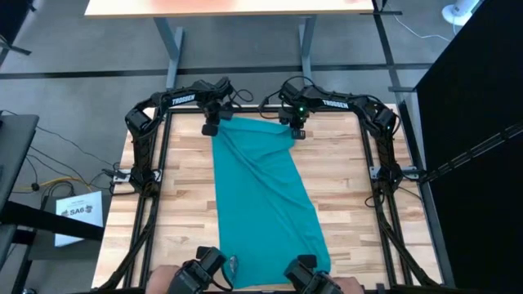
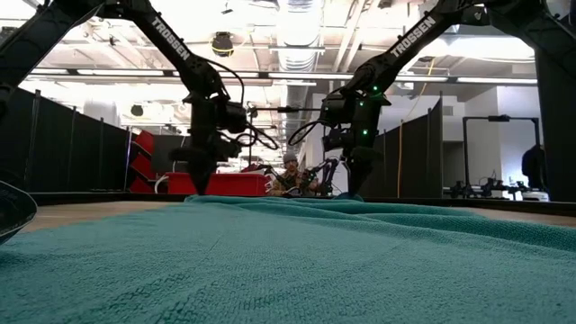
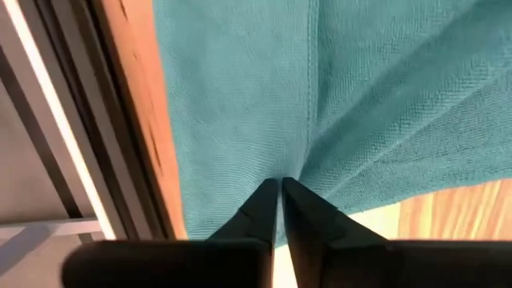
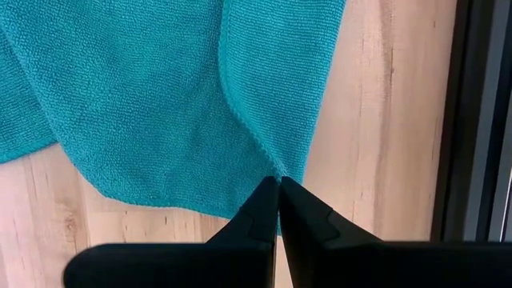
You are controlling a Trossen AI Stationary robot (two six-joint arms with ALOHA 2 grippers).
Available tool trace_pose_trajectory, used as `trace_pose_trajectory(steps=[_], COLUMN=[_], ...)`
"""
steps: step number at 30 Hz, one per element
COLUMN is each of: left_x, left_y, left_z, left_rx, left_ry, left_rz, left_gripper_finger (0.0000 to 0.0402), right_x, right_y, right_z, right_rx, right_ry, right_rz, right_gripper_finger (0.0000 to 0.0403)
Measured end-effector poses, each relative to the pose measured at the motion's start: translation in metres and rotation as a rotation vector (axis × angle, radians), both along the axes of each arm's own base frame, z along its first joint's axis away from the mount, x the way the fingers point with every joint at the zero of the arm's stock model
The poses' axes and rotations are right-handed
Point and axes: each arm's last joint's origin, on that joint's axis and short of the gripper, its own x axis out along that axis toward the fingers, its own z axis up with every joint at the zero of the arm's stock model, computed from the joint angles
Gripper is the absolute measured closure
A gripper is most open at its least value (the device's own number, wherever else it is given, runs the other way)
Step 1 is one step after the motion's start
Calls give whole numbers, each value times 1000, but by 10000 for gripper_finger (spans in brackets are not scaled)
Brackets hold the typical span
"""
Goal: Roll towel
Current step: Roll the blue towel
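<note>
R gripper [image 4: 278, 210] pinched shut on teal towel [image 4: 152, 96] edge; towel folded over, wood table [image 4: 384, 144] beneath.

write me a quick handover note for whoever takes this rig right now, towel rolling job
Left gripper: jaws shut on the towel, at its far left corner.
Right gripper: jaws shut on the towel's far right corner.
Towel: spread lengthwise down the middle of the table, far edge between the two grippers, near end at the table's near edge, with a long crease running down it.
Done: both far corners pinched.
Left: no roll is formed yet; likely next is turning the far edge over and rolling it toward the near end.
</note>
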Motion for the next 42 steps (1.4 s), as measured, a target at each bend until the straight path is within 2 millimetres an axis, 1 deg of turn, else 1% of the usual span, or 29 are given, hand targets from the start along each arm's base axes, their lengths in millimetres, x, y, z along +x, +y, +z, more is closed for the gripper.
trace_pose_trajectory(steps=[5,8,11,18,23,27,32,37,42], left_x=[1,2,2,2,3,3,1,-3,-1], left_y=[2,2,2,2,4,4,2,-2,0], left_z=[2,3,3,3,3,3,2,-6,-6], left_rx=[27,38,38,41,57,58,38,16,39], left_ry=[11,12,14,11,-4,-1,18,38,29], left_rz=[16,21,23,33,33,33,40,41,36], left_gripper_finger=[401,396,378,317,291,289,295,299,299], right_x=[0,0,0,0,0,0,0,1,1], right_y=[0,0,0,0,0,0,0,0,-1], right_z=[0,0,0,0,0,0,0,0,0], right_rx=[0,0,0,-1,-2,-3,-4,-5,-8], right_ry=[0,0,0,-2,-2,-4,-5,-6,-10], right_rz=[0,0,0,0,0,0,0,0,0], right_gripper_finger=[403,403,403,403,403,403,403,403,403])
